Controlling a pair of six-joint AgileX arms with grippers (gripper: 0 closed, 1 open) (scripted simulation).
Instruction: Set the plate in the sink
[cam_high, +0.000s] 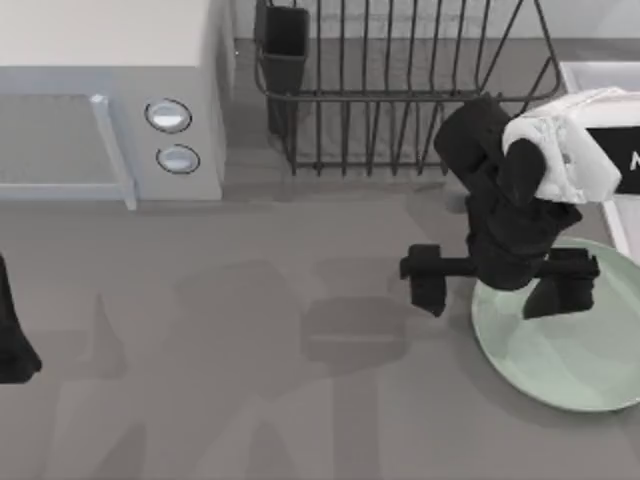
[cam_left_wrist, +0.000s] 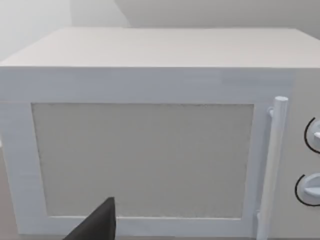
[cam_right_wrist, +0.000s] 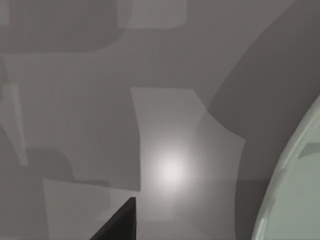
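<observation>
The pale mint-green plate (cam_high: 565, 350) lies flat on the grey table at the right side, and its rim (cam_right_wrist: 295, 190) also curves through the right wrist view. My right gripper (cam_high: 495, 283) hovers over the plate's left edge, open wide. One finger (cam_high: 425, 282) is outside the rim above bare table and the other (cam_high: 563, 285) is above the plate. Nothing is held. The sink (cam_high: 590, 72) shows as a pale raised rim at the far right, mostly covered by the right arm. My left gripper (cam_high: 12, 345) sits parked at the left edge.
A white microwave (cam_high: 110, 95) with two knobs stands at the back left, its door (cam_left_wrist: 145, 160) facing the left wrist camera. A dark wire dish rack (cam_high: 400, 95) with a dark cup (cam_high: 285, 45) stands at the back centre, beside the sink.
</observation>
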